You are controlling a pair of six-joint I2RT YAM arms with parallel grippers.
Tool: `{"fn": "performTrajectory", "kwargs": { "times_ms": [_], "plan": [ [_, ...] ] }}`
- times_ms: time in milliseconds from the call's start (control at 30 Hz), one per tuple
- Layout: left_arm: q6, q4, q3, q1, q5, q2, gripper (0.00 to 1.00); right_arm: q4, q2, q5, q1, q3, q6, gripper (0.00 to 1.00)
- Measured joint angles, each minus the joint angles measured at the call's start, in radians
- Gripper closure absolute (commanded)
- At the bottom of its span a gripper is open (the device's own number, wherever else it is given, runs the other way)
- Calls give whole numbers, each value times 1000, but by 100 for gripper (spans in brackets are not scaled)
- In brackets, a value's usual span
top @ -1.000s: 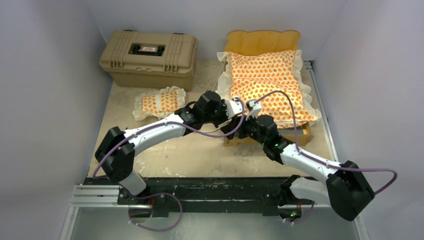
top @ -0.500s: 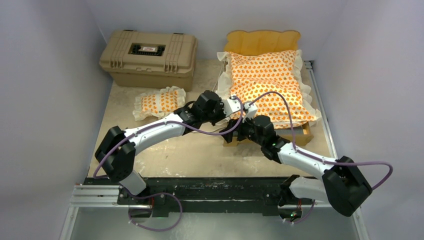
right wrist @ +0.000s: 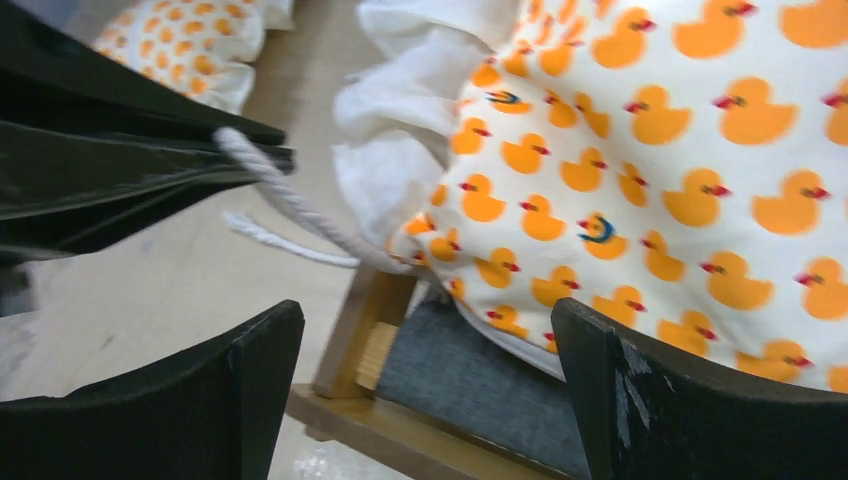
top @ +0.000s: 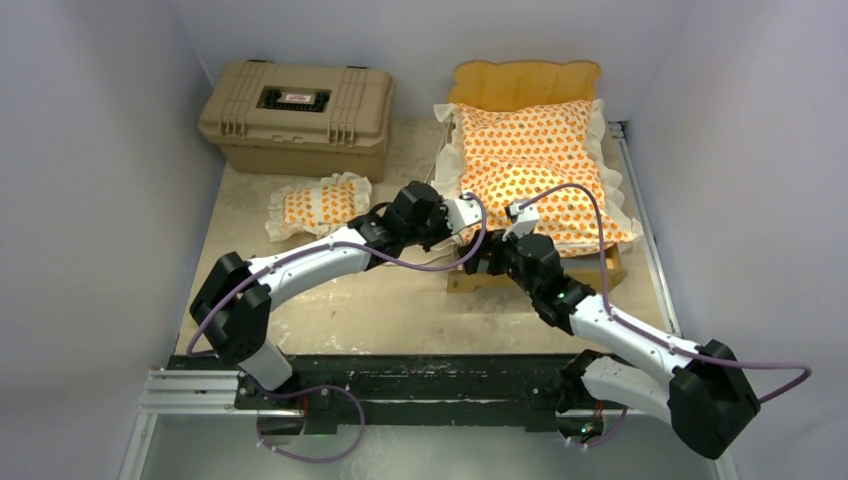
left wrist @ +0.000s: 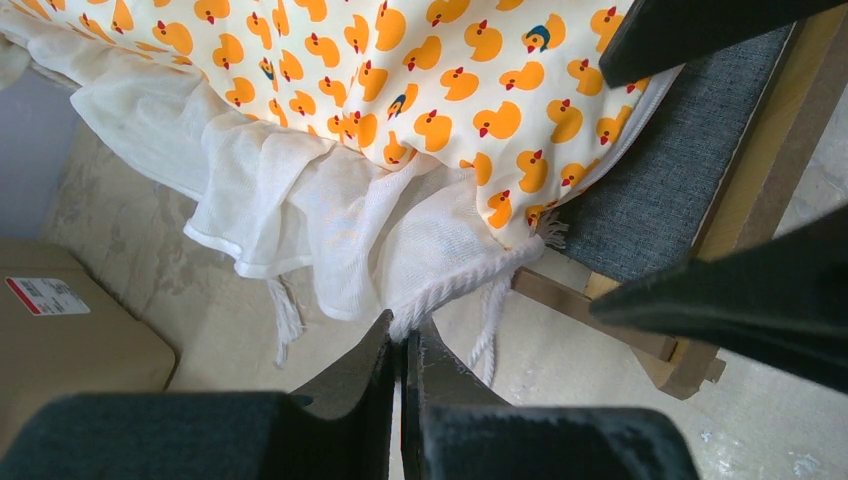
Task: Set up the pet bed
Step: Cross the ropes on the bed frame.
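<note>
The pet bed's light-wood frame [top: 612, 262] with scalloped headboard [top: 525, 80] stands at the back right. The duck-print mattress cushion [top: 540, 165] lies on it, skewed, leaving the grey base [left wrist: 680, 170] bare at the near left corner. My left gripper [left wrist: 408, 335] is shut on the cushion's white corner cord [left wrist: 455, 290], just off that corner [top: 478, 228]. My right gripper [right wrist: 430, 390] is open, its fingers either side of the grey base [right wrist: 470, 370] and wood rail [right wrist: 370, 320]. The matching pillow [top: 318, 205] lies on the table left of the bed.
A tan plastic hard case [top: 297, 115] sits shut at the back left, behind the pillow. Both arms cross close together at the bed's near left corner. Grey walls close in the table on the left, back and right.
My right arm has swung its elbow out to the right and its gripper has edged away from the bed's corner. The left gripper has stayed put, still shut on the cord.
</note>
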Motion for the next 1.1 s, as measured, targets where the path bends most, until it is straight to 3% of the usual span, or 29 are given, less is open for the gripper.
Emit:
{"fn": "performTrajectory", "kwargs": {
  "times_ms": [333, 733, 1100],
  "plan": [
    [-1, 1, 0, 0, 5, 0, 100, -128, 67, 198, 0, 57, 23, 1],
    [-5, 18, -18, 0, 8, 0, 100, -138, 225, 291, 7, 122, 30, 1],
    [-15, 25, -32, 0, 12, 0, 100, -132, 319, 338, 87, 153, 30, 1]
  ]
}}
